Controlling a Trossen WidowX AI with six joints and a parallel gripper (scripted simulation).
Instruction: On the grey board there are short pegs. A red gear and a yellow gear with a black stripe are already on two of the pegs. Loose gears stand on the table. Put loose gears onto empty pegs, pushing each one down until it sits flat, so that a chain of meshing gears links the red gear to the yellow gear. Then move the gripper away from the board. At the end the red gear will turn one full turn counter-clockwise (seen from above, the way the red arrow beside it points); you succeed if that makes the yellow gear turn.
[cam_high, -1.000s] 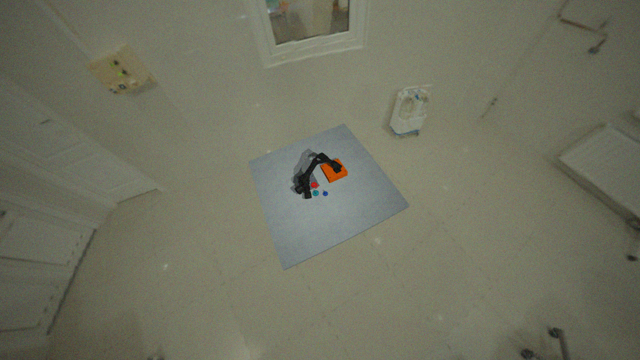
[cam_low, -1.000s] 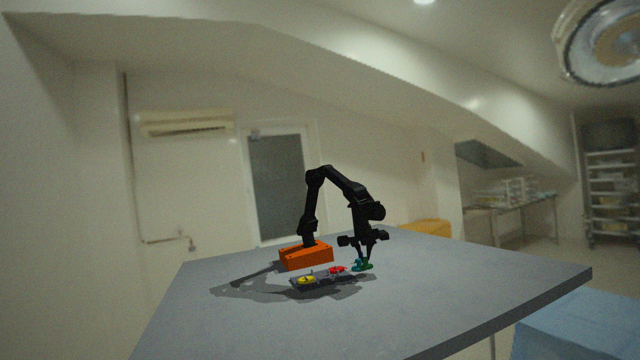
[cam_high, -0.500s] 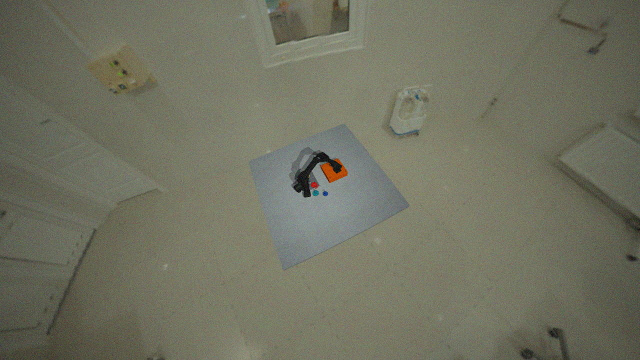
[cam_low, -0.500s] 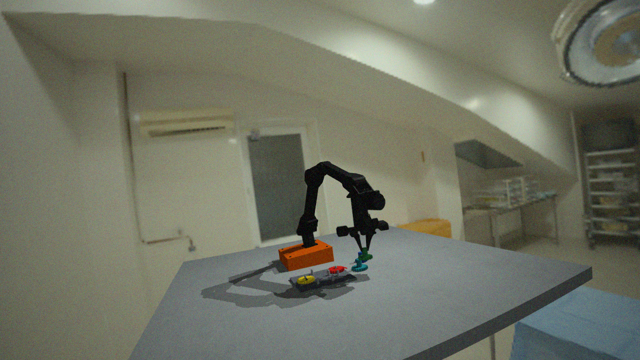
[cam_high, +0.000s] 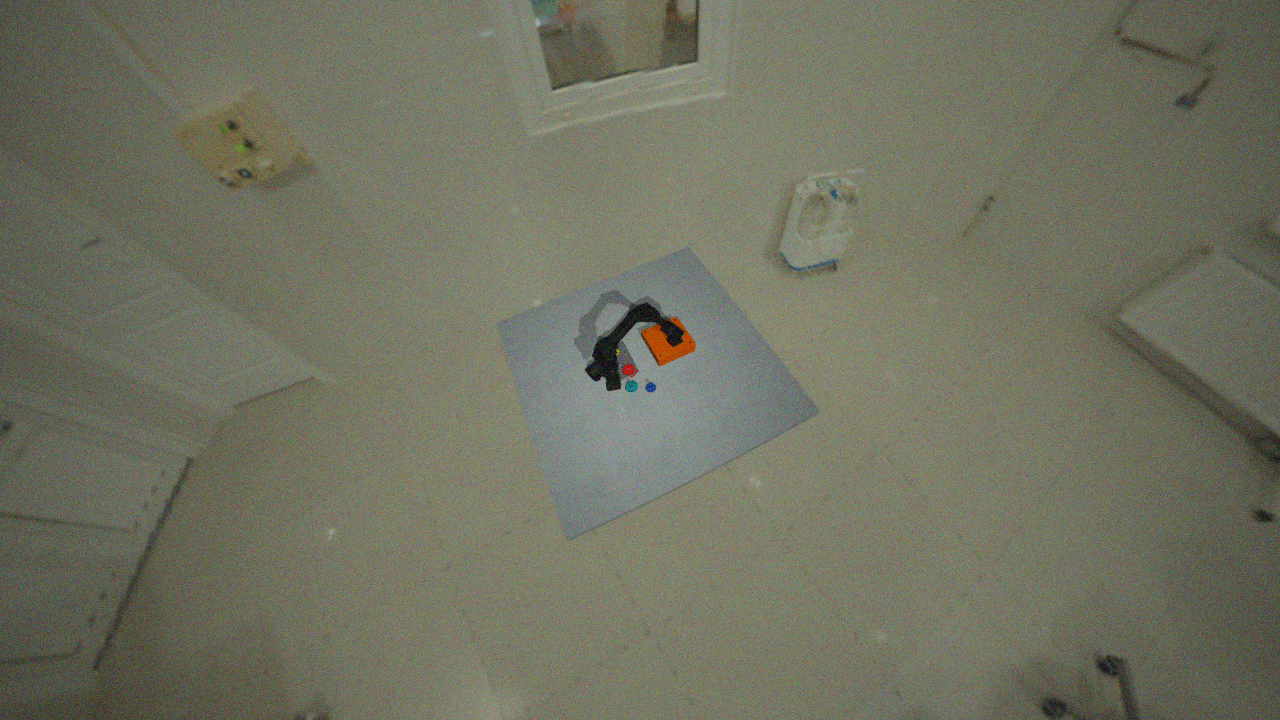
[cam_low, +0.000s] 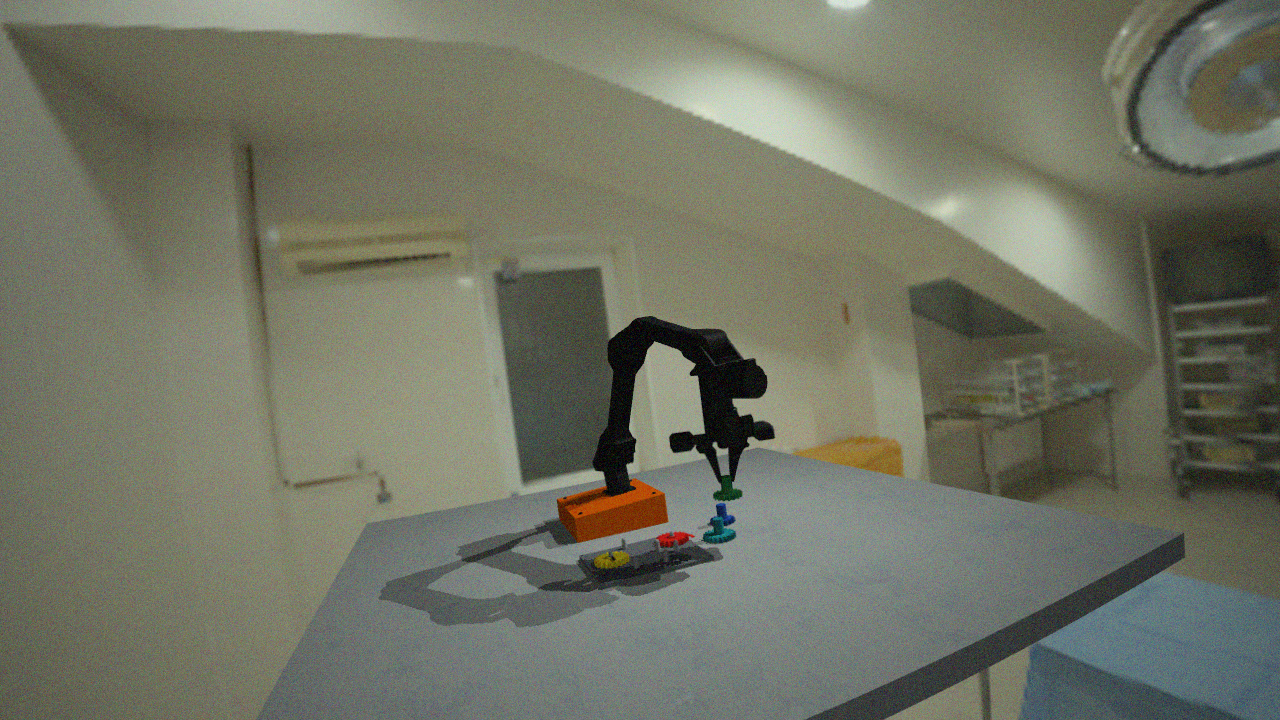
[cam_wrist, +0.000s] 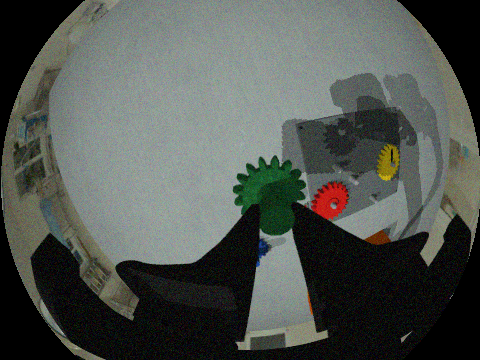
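Note:
My gripper (cam_low: 726, 479) (cam_wrist: 275, 210) is shut on the hub of the green gear (cam_low: 727, 493) (cam_wrist: 260, 187) and holds it in the air, well above the table. The grey board (cam_low: 640, 567) (cam_wrist: 315, 142) bears the red gear (cam_high: 629, 369) (cam_low: 673, 539) (cam_wrist: 330, 201) and the yellow gear (cam_low: 612, 560) (cam_wrist: 388, 163) with its black stripe. Empty pegs stand between and beside them; their exact number is hard to tell. A teal gear (cam_high: 631, 386) (cam_low: 718, 534) and a blue gear (cam_high: 650, 387) (cam_low: 723, 515) (cam_wrist: 262, 248) stand on the table. The held gear hides the teal one in the wrist view.
The orange base (cam_high: 667, 342) (cam_low: 613, 511) of the arm stands behind the board. The arm's shadow lies across the board and the grey table (cam_high: 662, 447) (cam_low: 859, 591). The arm covers part of the board in the top view.

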